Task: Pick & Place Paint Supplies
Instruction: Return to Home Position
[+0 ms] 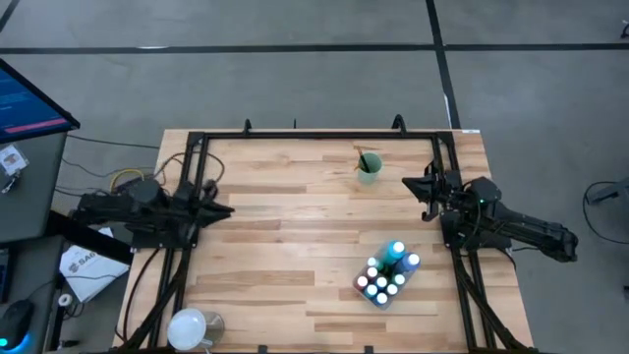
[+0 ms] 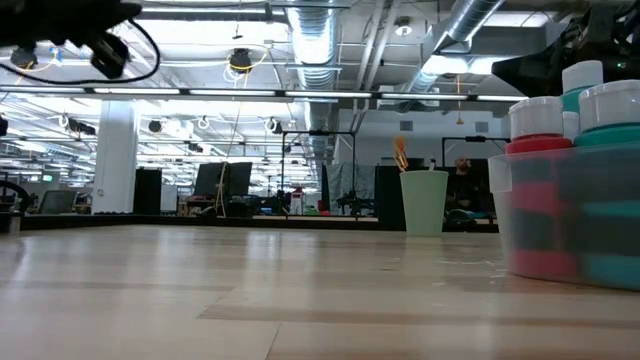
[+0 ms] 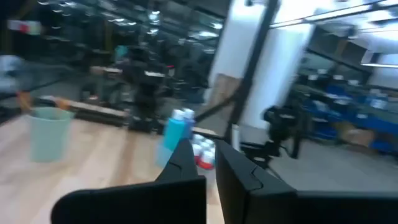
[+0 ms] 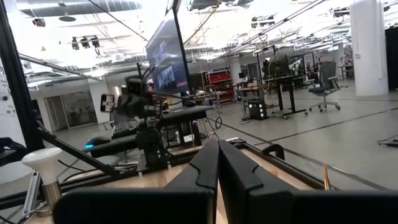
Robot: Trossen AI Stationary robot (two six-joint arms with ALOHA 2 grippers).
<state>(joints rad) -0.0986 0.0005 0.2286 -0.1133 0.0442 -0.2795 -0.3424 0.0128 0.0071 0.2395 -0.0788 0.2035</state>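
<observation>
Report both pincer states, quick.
Left pincer: barely open, holding nothing.
Right pincer: closed, holding nothing.

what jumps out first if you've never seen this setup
The clear tub crammed with paint bottles on the right half of the table, close to the right arm, catches the eye first. Next comes the pale green cup holding paintbrushes, toward the high view's upper edge. Both arms wait at the sides, left pincer and right pincer empty.
</observation>
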